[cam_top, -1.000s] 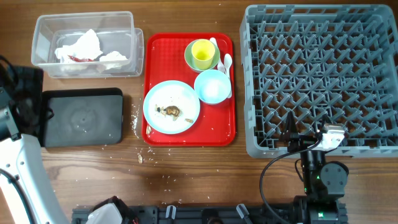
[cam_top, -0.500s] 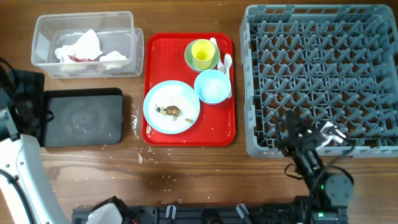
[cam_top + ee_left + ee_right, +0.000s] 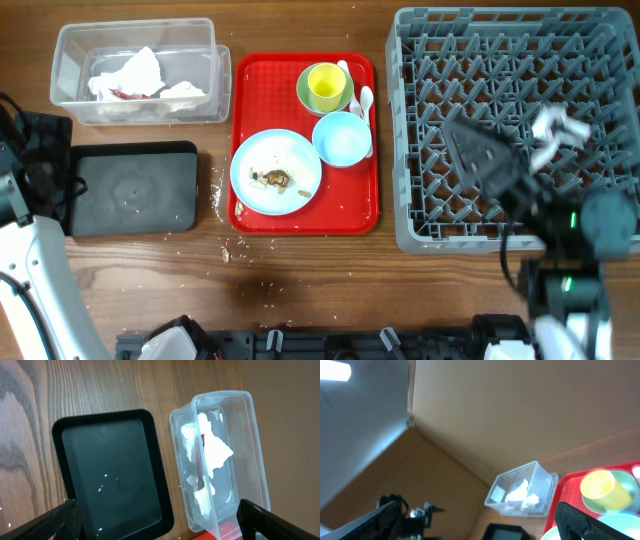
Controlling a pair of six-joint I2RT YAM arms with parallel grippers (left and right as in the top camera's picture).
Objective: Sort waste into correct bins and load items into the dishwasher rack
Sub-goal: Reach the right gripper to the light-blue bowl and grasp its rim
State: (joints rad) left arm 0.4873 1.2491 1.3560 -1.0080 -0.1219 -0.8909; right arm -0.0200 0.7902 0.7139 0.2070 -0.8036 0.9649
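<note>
Crumpled stained napkins (image 3: 135, 75) lie in the clear tub (image 3: 70, 50), also in the left wrist view (image 3: 220, 455). The black tray (image 3: 130, 188) is below it. On the red tray (image 3: 355, 210) sit a light blue plate (image 3: 290, 160) with brown food scraps (image 3: 275, 179), a light blue bowl (image 3: 342, 140), and a yellow cup (image 3: 325, 85) in a green bowl (image 3: 305, 98), with two white spoons beside them. My left gripper (image 3: 157, 522) is open above the black tray. My right gripper (image 3: 465, 135), blurred, is open and empty above the grey rack (image 3: 520, 60).
Pale crumbs (image 3: 220, 190) lie on the wood between the black tray and the red tray. The right wrist view shows the tub (image 3: 522, 492), the yellow cup (image 3: 602, 485) and the left arm (image 3: 415, 510) far off. My left arm (image 3: 25, 200) fills the left edge.
My right arm has lifted from the rack's front edge and swung up over the rack, fingers pointing toward the red tray. The left arm has not moved.
</note>
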